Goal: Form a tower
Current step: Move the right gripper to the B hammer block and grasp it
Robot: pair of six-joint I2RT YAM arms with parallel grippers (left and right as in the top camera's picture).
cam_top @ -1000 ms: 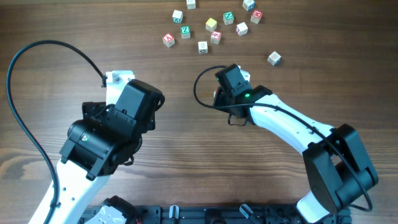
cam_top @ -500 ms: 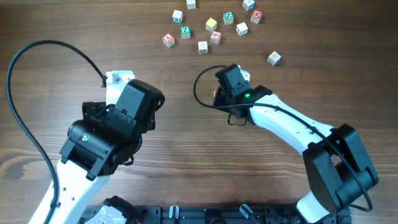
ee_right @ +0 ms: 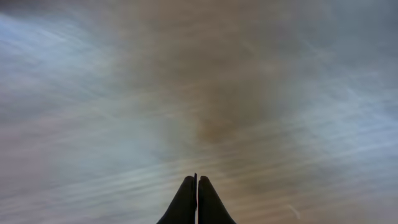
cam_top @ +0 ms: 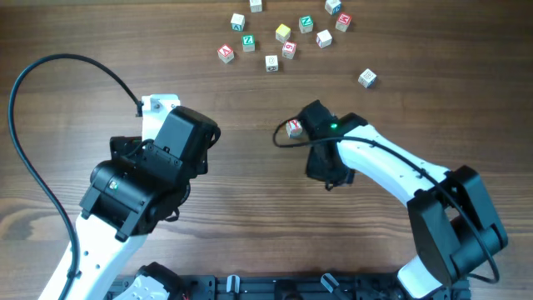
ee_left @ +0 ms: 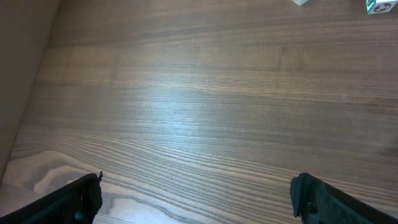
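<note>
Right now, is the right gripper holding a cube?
No, in the right wrist view the right gripper is closed finger against finger, with nothing between them.

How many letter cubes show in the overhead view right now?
13. Eleven loose cubes scattered at the far edge, a lone cube right of them, and one top face beside the right arm, perhaps a stack hiding more.

Overhead: sharp, even light, soft shadows. Your R wrist cam: table point(ee_right: 199, 93) ahead of right pincer point(ee_right: 197, 180) all motion-blurred.
</note>
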